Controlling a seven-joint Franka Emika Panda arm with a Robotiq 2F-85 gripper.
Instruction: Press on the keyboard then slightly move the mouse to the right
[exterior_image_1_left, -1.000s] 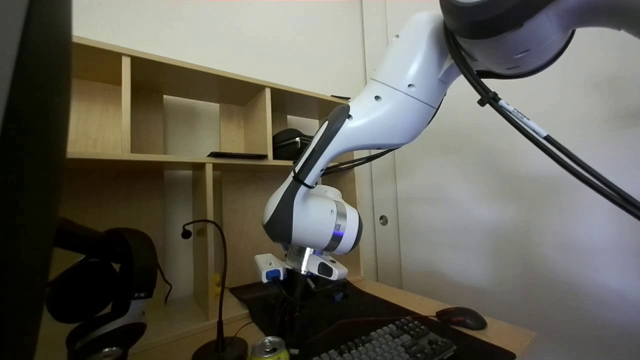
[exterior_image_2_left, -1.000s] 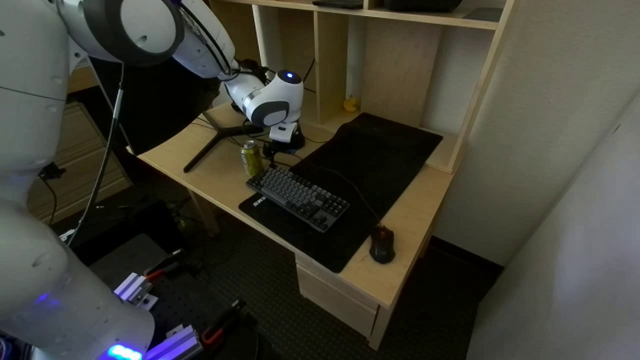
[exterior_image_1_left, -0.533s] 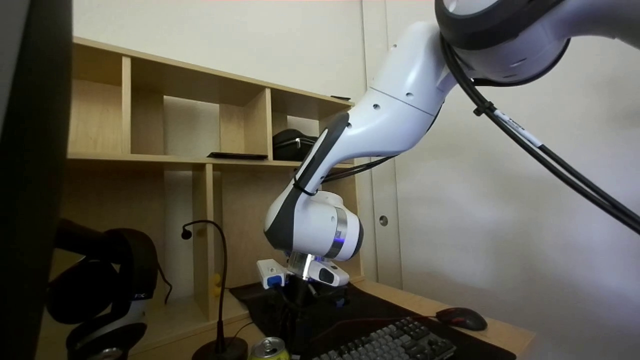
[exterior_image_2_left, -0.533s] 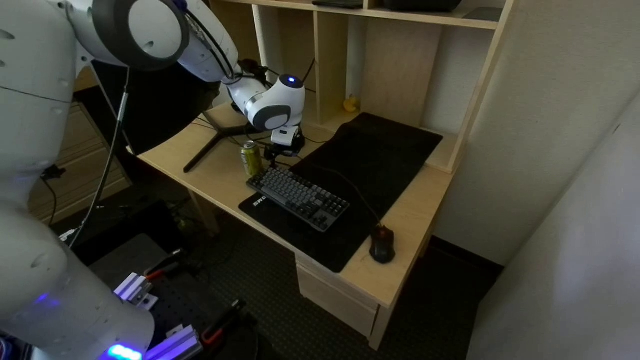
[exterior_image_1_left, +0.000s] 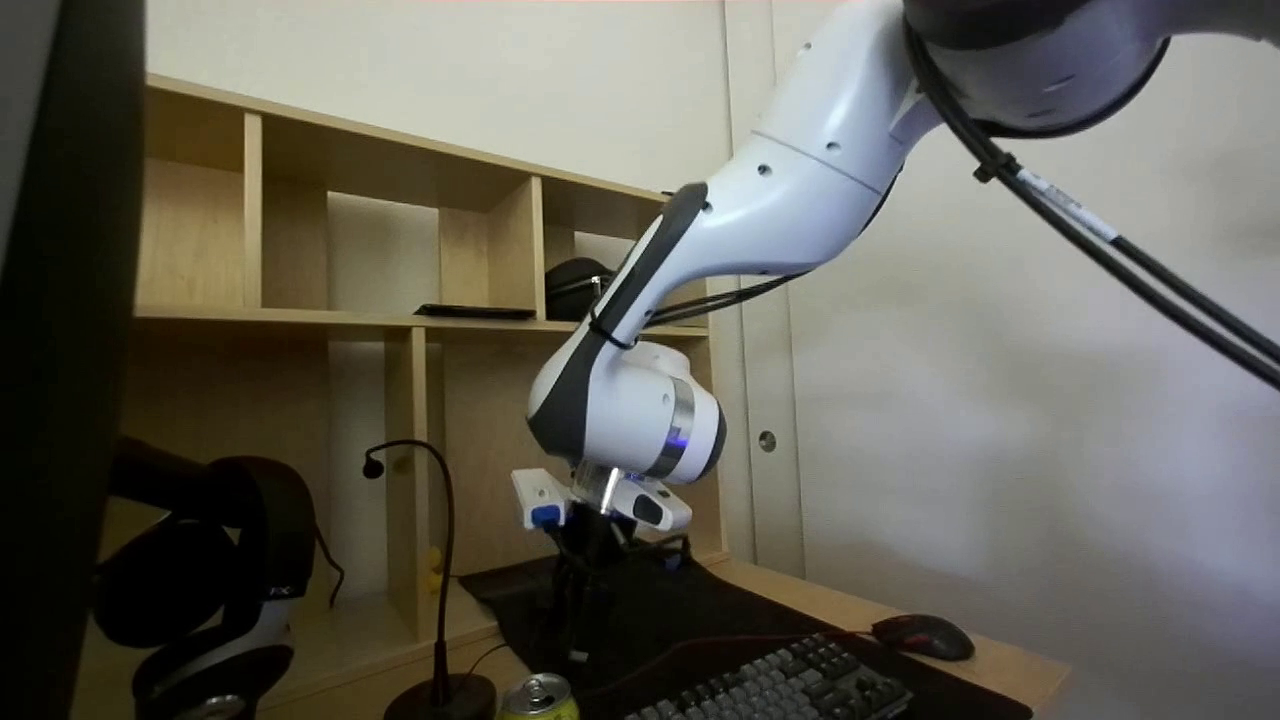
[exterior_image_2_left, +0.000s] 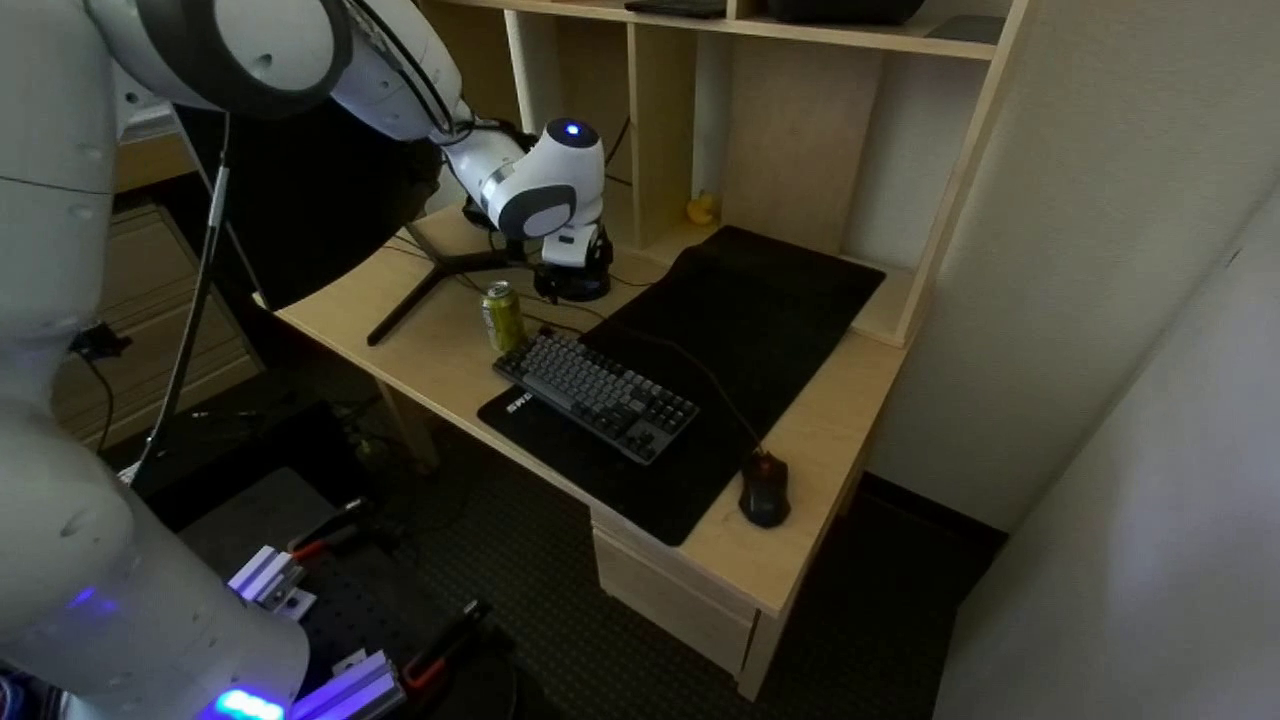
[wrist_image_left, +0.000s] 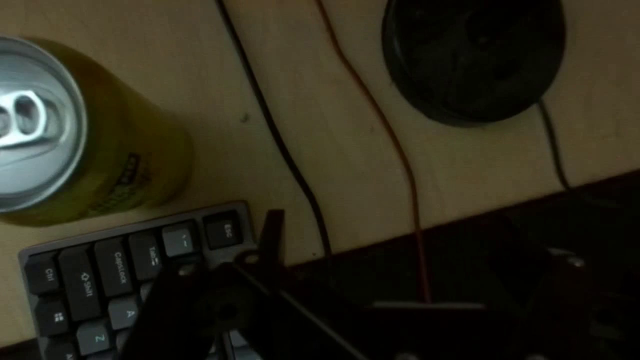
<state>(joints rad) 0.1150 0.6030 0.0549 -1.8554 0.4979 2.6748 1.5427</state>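
The black keyboard (exterior_image_2_left: 600, 395) lies on the dark desk mat, and its near end shows low in an exterior view (exterior_image_1_left: 780, 685). In the wrist view the keyboard's Esc and Ctrl corner (wrist_image_left: 114, 267) is at the lower left. The dark mouse (exterior_image_2_left: 765, 492) sits at the mat's edge on bare wood, also visible in an exterior view (exterior_image_1_left: 922, 636), and is out of the wrist view. My gripper (wrist_image_left: 395, 230) is open and empty above the desk, just off the keyboard's Esc corner. Its left finger overlaps that corner in the picture. The right finger is very dark.
A yellow can (exterior_image_2_left: 502, 316) stands beside the keyboard's end, close to the gripper, and is large in the wrist view (wrist_image_left: 135, 150). A round black lamp base (wrist_image_left: 475, 60) and loose cables lie nearby. The monitor stand (exterior_image_2_left: 440, 275) and shelf (exterior_image_1_left: 420, 320) are behind.
The gripper dipped slightly between the earlier frames, then rose clearly away from the desk. The keyboard, the mouse and the can have not moved.
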